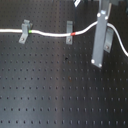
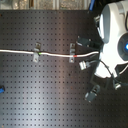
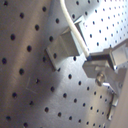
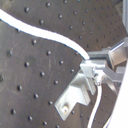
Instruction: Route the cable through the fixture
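Now we keep the gripper [image 4: 95,70], pinched on the white cable [image 1: 50,34], low while drawing past the clip [image 1: 69,31].

My one arm [image 2: 112,30] reaching in from the second exterior view's right, wrist bent downward, claw [image 1: 100,61] pointing straight down, tip low, whether its jaws are parted I cannot tell

Matt black perforated metal board [image 1: 50,90], dull grey metal clips [image 1: 24,31], smooth white cable [image 1: 50,34].
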